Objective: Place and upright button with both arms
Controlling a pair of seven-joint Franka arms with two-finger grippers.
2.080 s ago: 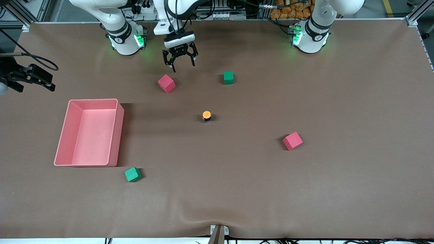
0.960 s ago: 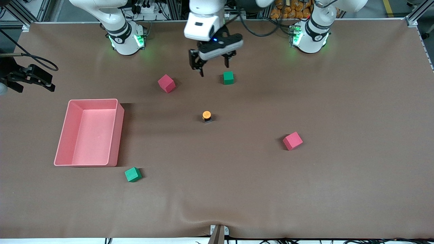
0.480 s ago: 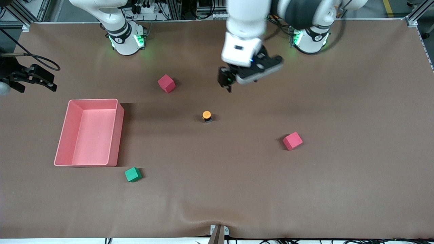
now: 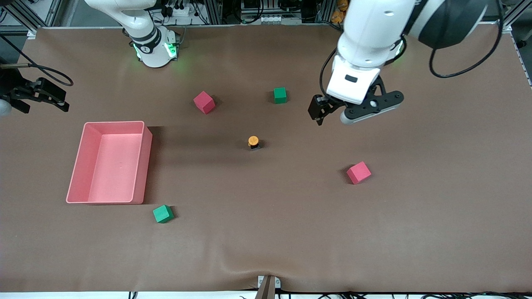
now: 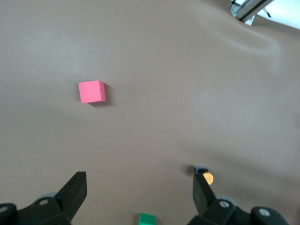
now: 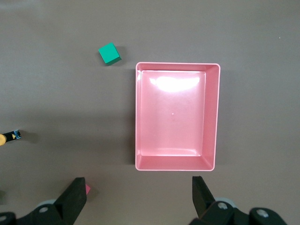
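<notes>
The button (image 4: 253, 142), an orange cap on a short black body, stands cap up on the brown mat at mid-table, with nothing touching it. My left gripper (image 4: 334, 109) hangs open and empty over the mat, between a green cube (image 4: 280, 95) and a red cube (image 4: 358, 172). In the left wrist view the button (image 5: 206, 177) peeks out beside one finger of the left gripper (image 5: 139, 180). My right gripper (image 6: 138, 182) is at the left edge of the front view; its wrist view shows it open and empty high above the table, with the button (image 6: 9, 137) at the picture's edge.
A pink bin (image 4: 143, 166) stands toward the right arm's end. A red cube (image 4: 204, 102) lies farther from the front camera than the button, and a green cube (image 4: 163, 214) lies nearer, beside the bin. My right gripper hangs at that end's edge.
The left arm has swung across the table toward its own end, from near the right arm's base past the green cube. Its jaws stayed open. Button and cubes have not moved.
</notes>
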